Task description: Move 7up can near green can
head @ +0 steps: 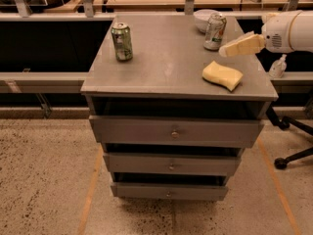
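Observation:
The 7up can (215, 31), pale silver-white with green lettering, stands upright at the back right of the grey cabinet top (166, 65). The green can (122, 41), dark green with a silver top, stands upright at the back left, well apart from it. My gripper (234, 47), cream-coloured on a white arm, reaches in from the right. It hovers just right of the 7up can and a little in front of it. It holds nothing that I can see.
A white bowl (203, 19) sits just behind the 7up can. A yellow sponge (222, 75) lies at the front right, below the gripper. The cabinet has three drawers (171, 131). A small bottle (278, 66) and a chair base (293, 155) are off to the right.

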`<move>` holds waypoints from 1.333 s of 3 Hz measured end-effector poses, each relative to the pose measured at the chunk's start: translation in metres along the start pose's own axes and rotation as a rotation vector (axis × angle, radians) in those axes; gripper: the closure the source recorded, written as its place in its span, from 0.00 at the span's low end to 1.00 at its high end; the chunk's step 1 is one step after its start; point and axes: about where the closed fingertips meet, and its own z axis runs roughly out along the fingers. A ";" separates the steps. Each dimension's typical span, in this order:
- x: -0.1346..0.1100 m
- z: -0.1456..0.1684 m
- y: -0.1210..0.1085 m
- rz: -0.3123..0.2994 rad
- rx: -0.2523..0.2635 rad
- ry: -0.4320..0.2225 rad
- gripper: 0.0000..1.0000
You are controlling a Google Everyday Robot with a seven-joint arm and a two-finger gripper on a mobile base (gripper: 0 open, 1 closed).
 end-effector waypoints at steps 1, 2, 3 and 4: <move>-0.001 0.047 -0.025 0.064 0.103 -0.055 0.00; -0.007 0.107 -0.059 0.171 0.188 -0.157 0.00; -0.014 0.140 -0.077 0.222 0.196 -0.212 0.00; -0.014 0.173 -0.089 0.256 0.184 -0.234 0.00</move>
